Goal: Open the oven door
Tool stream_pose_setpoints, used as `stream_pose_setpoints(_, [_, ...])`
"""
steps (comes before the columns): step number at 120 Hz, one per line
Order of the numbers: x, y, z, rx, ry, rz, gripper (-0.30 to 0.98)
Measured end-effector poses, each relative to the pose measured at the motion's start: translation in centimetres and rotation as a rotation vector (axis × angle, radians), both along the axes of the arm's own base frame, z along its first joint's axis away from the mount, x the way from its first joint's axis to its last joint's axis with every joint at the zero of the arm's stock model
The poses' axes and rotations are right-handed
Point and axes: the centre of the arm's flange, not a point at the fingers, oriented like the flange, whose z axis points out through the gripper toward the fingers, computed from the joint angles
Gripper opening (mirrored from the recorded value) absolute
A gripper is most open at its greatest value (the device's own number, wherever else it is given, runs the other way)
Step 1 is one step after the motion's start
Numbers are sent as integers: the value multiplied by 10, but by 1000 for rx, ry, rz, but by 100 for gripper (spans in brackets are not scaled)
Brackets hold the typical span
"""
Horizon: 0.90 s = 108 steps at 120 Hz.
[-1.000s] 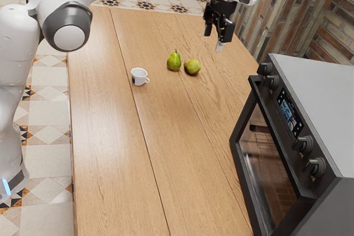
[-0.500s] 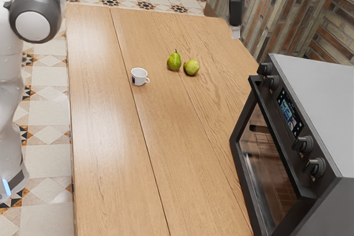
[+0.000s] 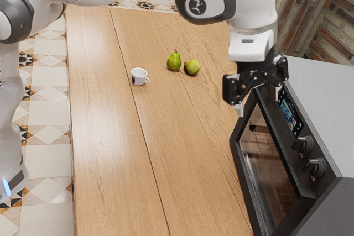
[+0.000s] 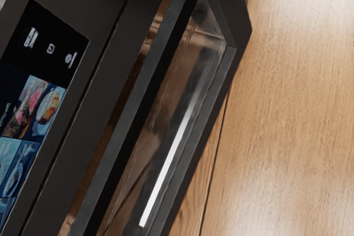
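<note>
- The oven door has a dark frame around a see-through pane.
- The gripper points down near its top edge, fingers spread wide.

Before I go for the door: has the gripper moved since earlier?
Yes: the gripper has moved down the exterior view, to the upper corner of the oven door.

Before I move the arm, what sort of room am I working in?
Probably a kitchen, or a room set up like one: there's an oven with knobs and a food-picture display, plus a small white cup and green pears on the wooden table.
</note>
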Motion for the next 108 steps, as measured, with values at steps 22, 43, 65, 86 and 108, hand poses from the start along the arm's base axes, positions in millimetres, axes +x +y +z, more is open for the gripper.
stream_pose_setpoints(22, [35, 10, -13, 55, -69, -63, 69])
stream_pose_setpoints(43, [36, 12, -9, 89, -108, -132, 69])
stream_pose_setpoints(65, [11, 9, -5, 133, -99, -204, 69])
stream_pose_setpoints(86, [29, 3, -53, 176, -13, -251, 69])
stream_pose_setpoints(108, [39, -9, -66, 191, -5, -296, 69])
